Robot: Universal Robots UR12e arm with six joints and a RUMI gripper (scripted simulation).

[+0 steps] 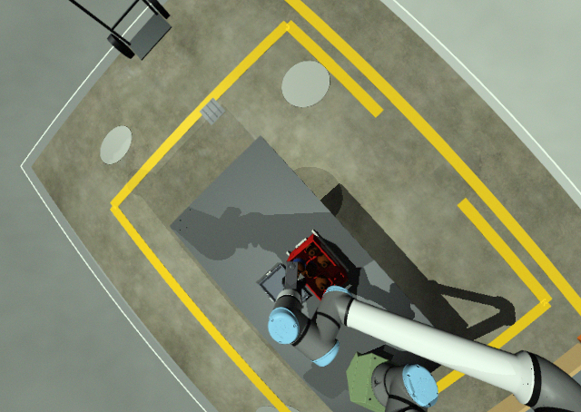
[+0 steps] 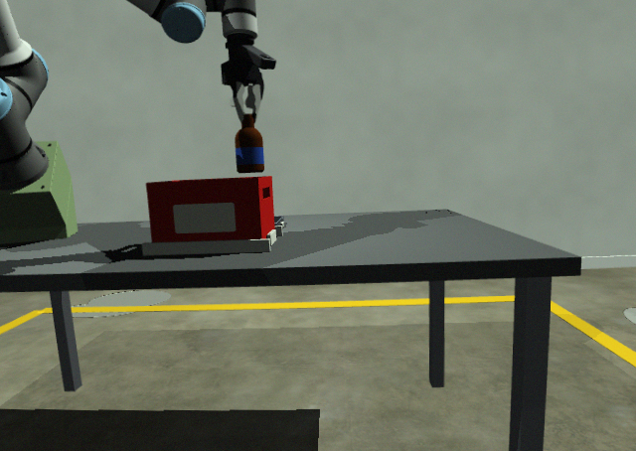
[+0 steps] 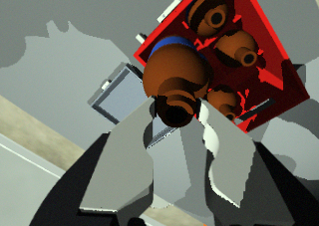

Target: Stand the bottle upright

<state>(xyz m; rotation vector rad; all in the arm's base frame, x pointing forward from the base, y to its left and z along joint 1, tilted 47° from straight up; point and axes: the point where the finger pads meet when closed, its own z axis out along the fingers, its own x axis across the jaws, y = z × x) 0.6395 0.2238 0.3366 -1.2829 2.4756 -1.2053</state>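
Bottle [image 2: 249, 150] held by the neck, hanging upright just above the crate [image 2: 210, 209].

Brown glass, blue band round the body; base clear of the crate's top edge, over its right end in the exterior view. Gripper [image 2: 247, 108] pointing straight down, clamped narrow on the neck just under the opening; one pale finger [image 3: 131, 151] on either side of it in the wrist view. Three more brown bottles [image 3: 234, 48] seen below inside the red crate, mouths up. Crate resting on the dark table [image 2: 410, 251], grey panel on its long side, small dark square on its end. Tray [image 3: 121, 98], grey and flat with a raised rim, on the table just beside the crate; touching or apart, cannot tell. Green arm base [image 2: 56, 200] at the far left of the table.
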